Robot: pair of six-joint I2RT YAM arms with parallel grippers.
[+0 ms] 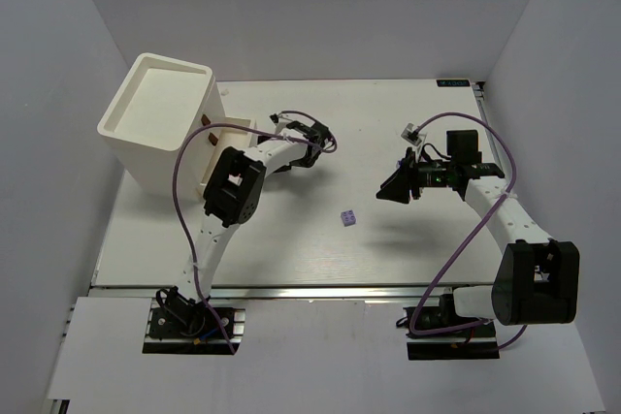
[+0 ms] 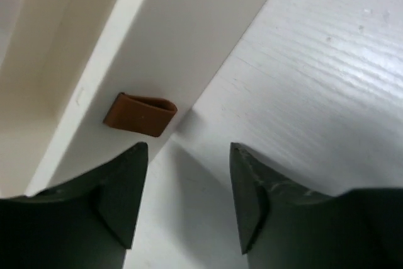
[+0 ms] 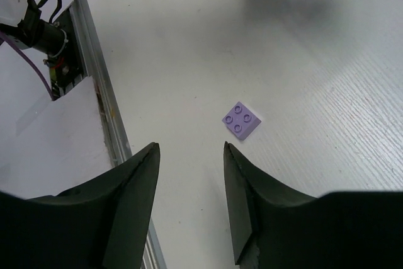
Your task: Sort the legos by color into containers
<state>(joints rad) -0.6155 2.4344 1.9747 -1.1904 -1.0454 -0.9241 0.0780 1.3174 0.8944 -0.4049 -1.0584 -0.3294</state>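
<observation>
1 lavender lego (image 1: 347,219), 2x2, studs up, lying flat near centre of the top view. Cream-white box (image 1: 160,123) with recessed top sits upper left. One shallow drawer (image 1: 236,126) sticks out on its right side, brown knob (image 2: 140,114) on the front.

Lavender lego (image 1: 347,218) alone on table (image 1: 388,249), approach open all sides; box (image 1: 160,123) blocks far-left corner.
</observation>
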